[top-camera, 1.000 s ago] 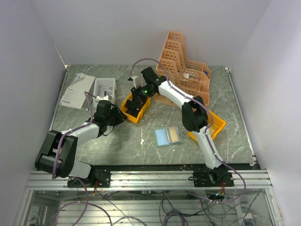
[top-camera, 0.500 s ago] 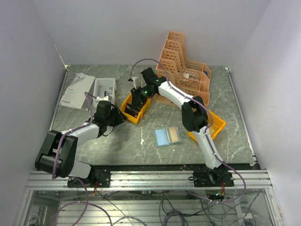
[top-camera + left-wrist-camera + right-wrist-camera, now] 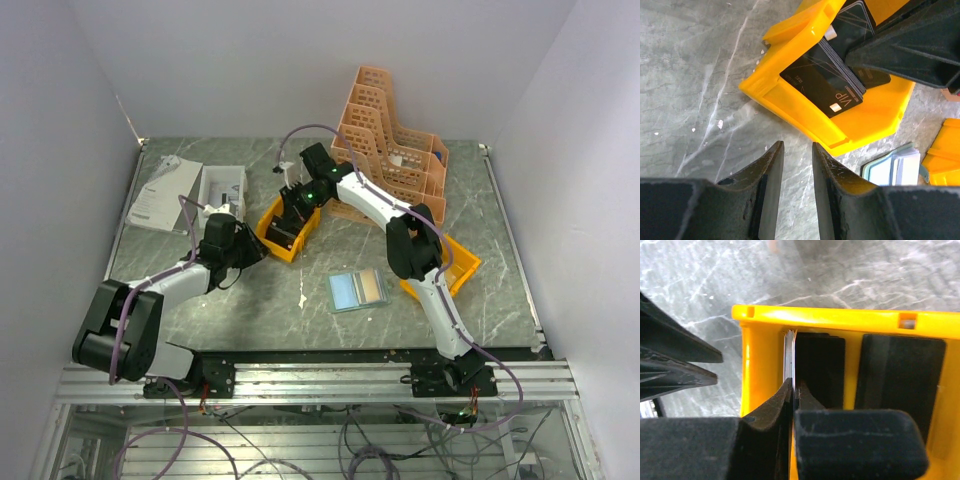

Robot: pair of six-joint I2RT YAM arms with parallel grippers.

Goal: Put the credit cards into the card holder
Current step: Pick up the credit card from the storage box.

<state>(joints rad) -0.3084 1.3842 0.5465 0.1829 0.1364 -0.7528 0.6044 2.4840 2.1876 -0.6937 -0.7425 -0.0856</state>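
Several dark credit cards (image 3: 825,75) lean as a stack inside a yellow bin (image 3: 272,215) left of the table's middle. My right gripper (image 3: 793,385) reaches down into that bin, its jaws shut on a card at the edge of the stack (image 3: 789,350). In the top view the right gripper (image 3: 291,222) is over the bin. The card holder (image 3: 358,290) lies open on the table, bluish and tan inside, apart from both grippers; its corner shows in the left wrist view (image 3: 892,167). My left gripper (image 3: 795,147) hovers just beside the bin's near wall, jaws open with nothing between them.
An orange tiered rack (image 3: 390,145) stands at the back. A second yellow bin (image 3: 452,266) sits under the right arm's elbow. A white box (image 3: 222,187) and white papers (image 3: 165,192) lie at the back left.
My right gripper's jaws have closed on the card stack inside the bin. Both arms have otherwise stayed almost still, and the card holder has not moved.
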